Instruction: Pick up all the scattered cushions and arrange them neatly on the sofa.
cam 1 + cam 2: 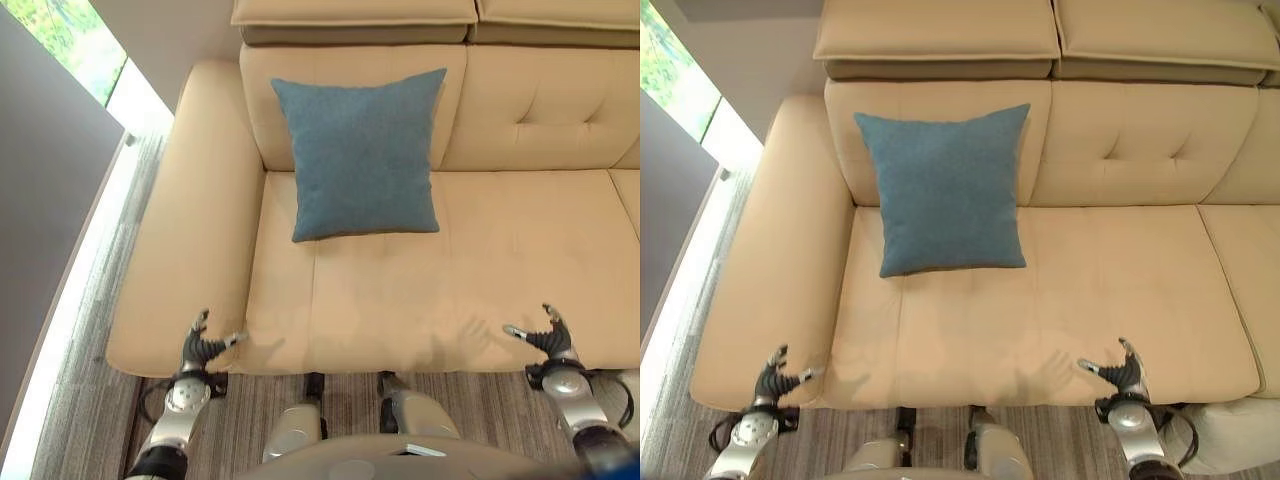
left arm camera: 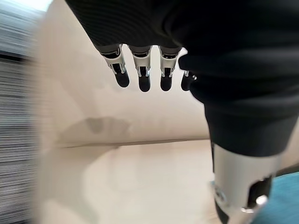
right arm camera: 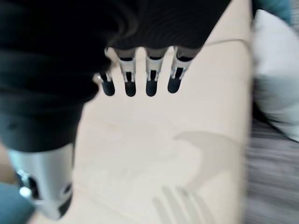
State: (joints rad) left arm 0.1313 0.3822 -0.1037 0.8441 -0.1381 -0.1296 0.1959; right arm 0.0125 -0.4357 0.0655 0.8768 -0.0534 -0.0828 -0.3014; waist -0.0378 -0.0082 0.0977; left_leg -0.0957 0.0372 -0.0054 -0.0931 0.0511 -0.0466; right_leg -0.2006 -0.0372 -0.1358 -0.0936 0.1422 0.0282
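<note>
A blue square cushion (image 1: 358, 155) stands upright on the beige sofa's seat (image 1: 470, 270), leaning against the left backrest. My left hand (image 1: 203, 345) hovers at the seat's front left corner beside the armrest, fingers (image 2: 144, 74) straight and holding nothing. My right hand (image 1: 545, 335) is over the front edge of the seat further right, its fingers (image 3: 150, 77) also straight and empty. A pale cushion (image 1: 1240, 435) lies on the floor at the sofa's front right, and it appears again past the right hand (image 3: 275, 70).
The sofa's wide left armrest (image 1: 190, 220) runs along the left hand's side. Grey striped carpet (image 1: 100, 400) lies in front of and left of the sofa. A dark wall and a bright window strip (image 1: 90, 45) stand at the far left.
</note>
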